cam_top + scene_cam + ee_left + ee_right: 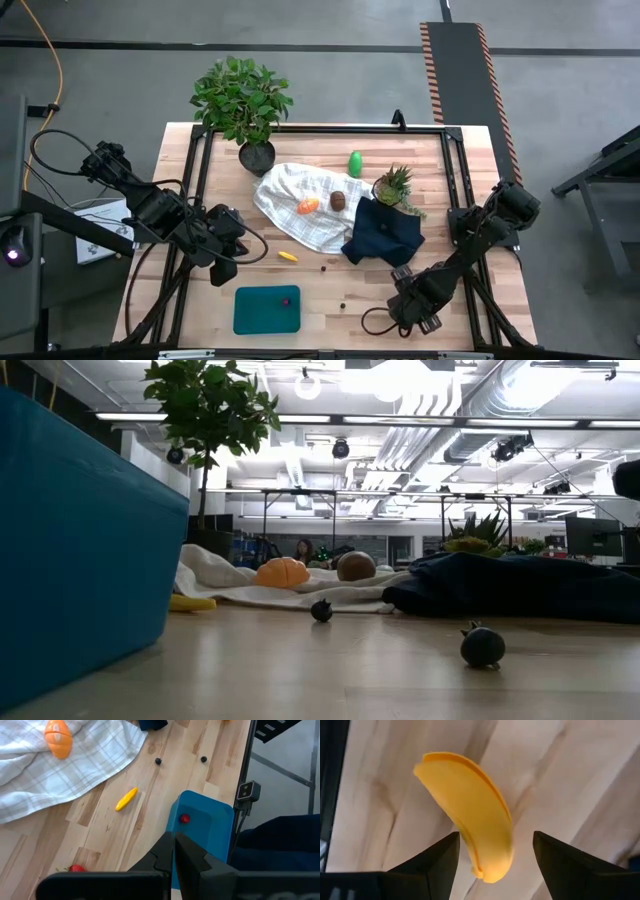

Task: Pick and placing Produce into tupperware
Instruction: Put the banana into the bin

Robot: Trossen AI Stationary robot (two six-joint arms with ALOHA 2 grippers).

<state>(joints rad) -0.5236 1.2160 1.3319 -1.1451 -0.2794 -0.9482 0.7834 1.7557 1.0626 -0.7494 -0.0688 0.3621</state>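
Tupperware (262, 318) sits at the table's near edge, between your two arms, with one red bit (285, 300) inside near a corner. Your left gripper (222, 266) hangs just beyond the tub's left end, jaws pressed together and holding nothing; its wrist view looks past them at the tub and the red bit.

Your right gripper (410, 306) is low over the near right part of the table, well right of the tub. Its jaws stand wide, one on each side of the banana (470, 815), which lies on the bare wood. You cannot tell whether either finger touches it.

A small yellow piece (288, 257) lies on the wood between the tub and the white cloth (290, 225). Two dark bits (322, 267) (344, 306) lie to the right of it. The orange piece (308, 205) and kiwi (339, 200) rest on the white cloth. The pear (355, 163) stands on the wood beyond it. A strawberry (76, 868) shows on the wood in the left wrist view.
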